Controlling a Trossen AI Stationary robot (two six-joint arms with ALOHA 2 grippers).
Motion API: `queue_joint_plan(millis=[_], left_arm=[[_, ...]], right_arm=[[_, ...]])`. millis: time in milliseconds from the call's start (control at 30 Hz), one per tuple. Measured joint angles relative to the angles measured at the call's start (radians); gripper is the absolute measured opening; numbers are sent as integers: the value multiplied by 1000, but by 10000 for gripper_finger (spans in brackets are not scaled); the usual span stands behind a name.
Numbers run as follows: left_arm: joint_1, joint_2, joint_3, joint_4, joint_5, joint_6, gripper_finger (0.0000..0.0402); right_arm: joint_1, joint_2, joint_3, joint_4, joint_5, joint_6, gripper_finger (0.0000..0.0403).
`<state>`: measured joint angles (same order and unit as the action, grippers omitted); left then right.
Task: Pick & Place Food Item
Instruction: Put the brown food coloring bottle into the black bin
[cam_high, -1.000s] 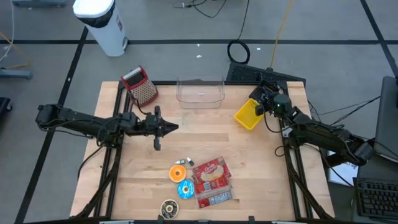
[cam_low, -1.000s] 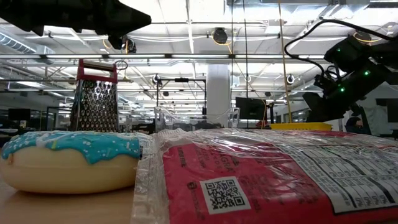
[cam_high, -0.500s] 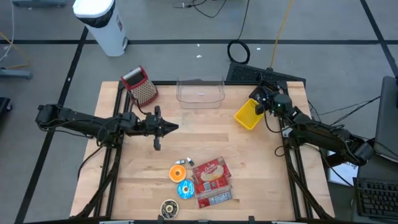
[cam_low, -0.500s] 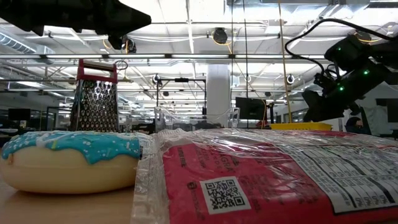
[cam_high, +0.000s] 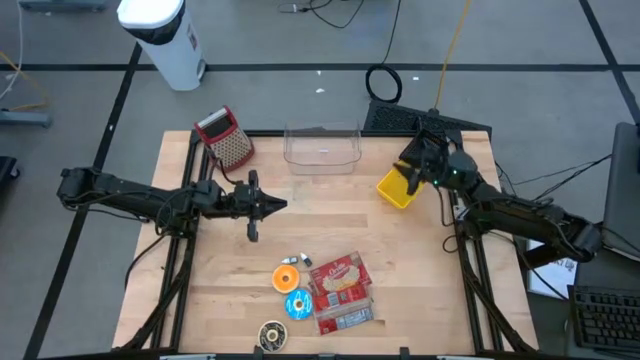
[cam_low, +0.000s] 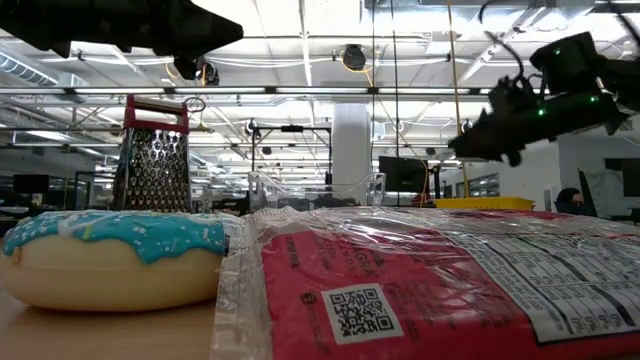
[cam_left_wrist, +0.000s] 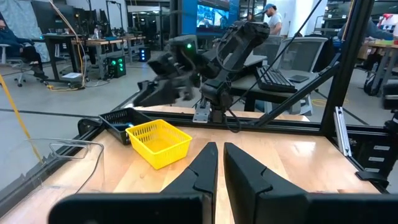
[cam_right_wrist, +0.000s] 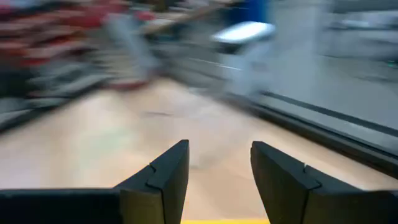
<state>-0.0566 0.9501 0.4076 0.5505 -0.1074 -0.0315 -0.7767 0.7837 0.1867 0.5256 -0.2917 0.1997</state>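
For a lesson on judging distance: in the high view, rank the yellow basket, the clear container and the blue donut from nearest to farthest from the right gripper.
1. yellow basket, directly under the right gripper.
2. clear container, at the far edge, centre.
3. blue donut, at the near edge.

High view: straight down over the whole light wooden table (cam_high: 400, 260) and both arms.
Low view: at table-top level, close behind the blue-iced doughnut (cam_low: 110, 258), facing the room.
Left wrist view: looks across the table at the yellow mesh plastic basket (cam_left_wrist: 159, 142).
Right wrist view: blurred, low over the tabletop.
Shared: basket, high and left wrist.
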Motion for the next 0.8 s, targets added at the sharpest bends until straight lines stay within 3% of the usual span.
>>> queue_joint_plan(millis=[133,233,433,533,800], left_arm=[[0,0,0,0,0,0,26],[0,0,0,0,1,0,26],[0,0,0,0,35,-3,26],[0,0,0,0,35,-1,26],[-5,0,0,0,30,-28,26]], right_arm=[[120,0,0,61,-153,55,160],[250,0,0,69,-190,59,160],[533,0,0,81,-176,16,159],[643,0,0,88,-113,9,160],[775,0,0,88,5,-59,156]])
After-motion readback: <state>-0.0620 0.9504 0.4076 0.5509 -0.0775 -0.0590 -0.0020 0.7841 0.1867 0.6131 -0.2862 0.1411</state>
